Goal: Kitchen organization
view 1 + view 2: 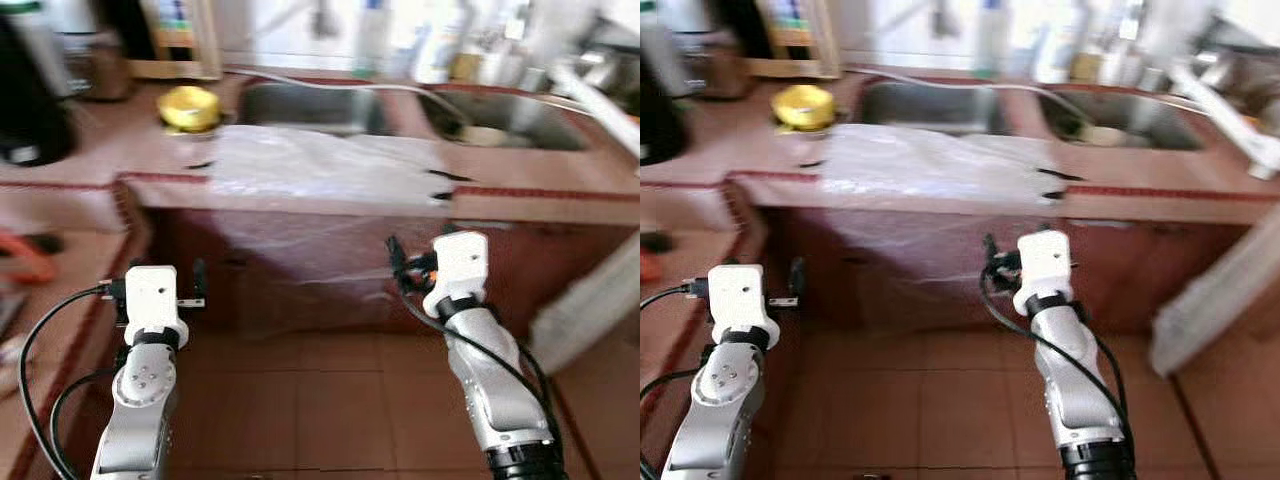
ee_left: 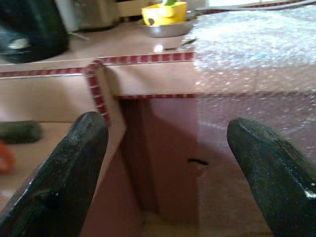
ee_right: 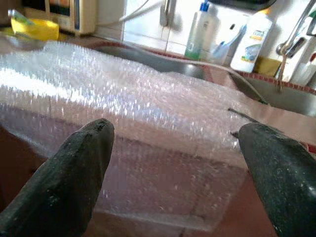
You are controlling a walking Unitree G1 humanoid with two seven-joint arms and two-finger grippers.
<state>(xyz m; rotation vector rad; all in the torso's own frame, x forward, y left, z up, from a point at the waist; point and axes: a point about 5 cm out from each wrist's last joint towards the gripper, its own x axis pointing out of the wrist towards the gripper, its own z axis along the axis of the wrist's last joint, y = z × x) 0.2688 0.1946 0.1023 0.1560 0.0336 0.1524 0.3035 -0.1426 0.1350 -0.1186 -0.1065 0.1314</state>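
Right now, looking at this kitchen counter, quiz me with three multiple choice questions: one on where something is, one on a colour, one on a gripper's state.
1. Where does the bubble wrap lie?
A. Draped over the counter's front edge before the sink
B. On the floor
C. Inside the sink

2. What colour is the container on the counter left of the sink?
A. Blue
B. Yellow
C. Green

3. How do the right gripper fingers stand?
A. Shut on the wrap
B. Shut on nothing
C. Open, apart from the wrap

Answers: 1 A, the sheet hangs down the cabinet front; 2 B, plainly yellow; 3 C, a wide gap shows between the fingers.
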